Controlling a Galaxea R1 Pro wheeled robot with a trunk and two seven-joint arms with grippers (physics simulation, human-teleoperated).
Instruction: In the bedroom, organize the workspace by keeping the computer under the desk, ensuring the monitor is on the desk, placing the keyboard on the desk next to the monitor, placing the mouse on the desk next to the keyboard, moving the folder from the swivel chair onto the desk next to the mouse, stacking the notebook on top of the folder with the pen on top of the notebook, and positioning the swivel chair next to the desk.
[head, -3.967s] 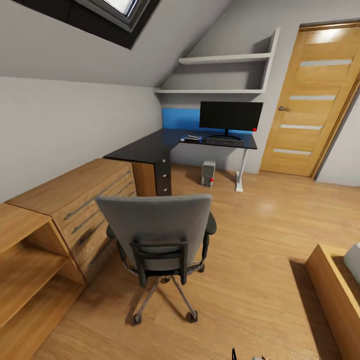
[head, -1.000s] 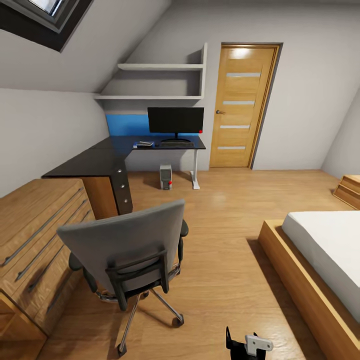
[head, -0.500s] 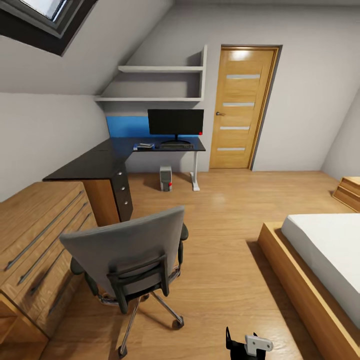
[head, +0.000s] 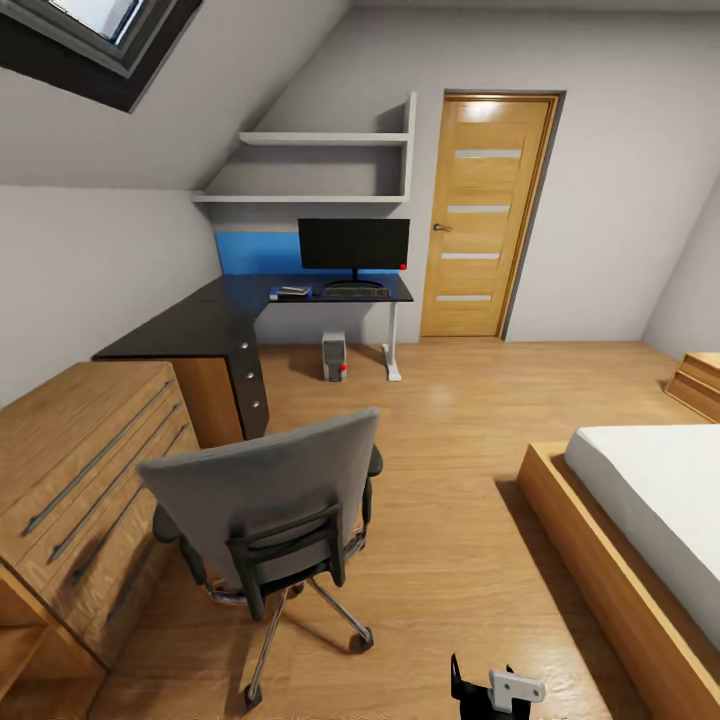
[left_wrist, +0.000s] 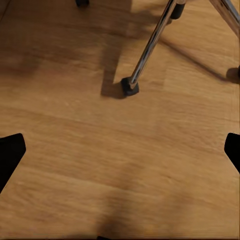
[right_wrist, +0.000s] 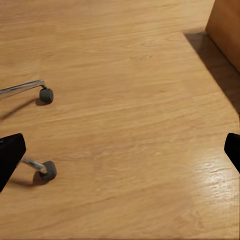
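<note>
- The swivel chair (head: 265, 500) stands on the wood floor (head: 450, 450), its back toward the camera, well apart from the desk (head: 215, 320).
- The monitor (head: 353, 245) and keyboard (head: 352, 292) sit on the desk's far wing; the computer (head: 334, 357) stands under it.
- The left gripper (left_wrist: 120, 155) and right gripper (right_wrist: 120, 155) hang over the floor, fingers spread wide, both empty.

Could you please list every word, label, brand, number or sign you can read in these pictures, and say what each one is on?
None: no readable text shows in these views.
The monitor has a dark, blank screen with a small red dot at its corner, no lettering.
The computer under the desk carries a red spot, not a legible mark.
The small items beside the keyboard are too small to read.
The door bears only pale glass strips.
</note>
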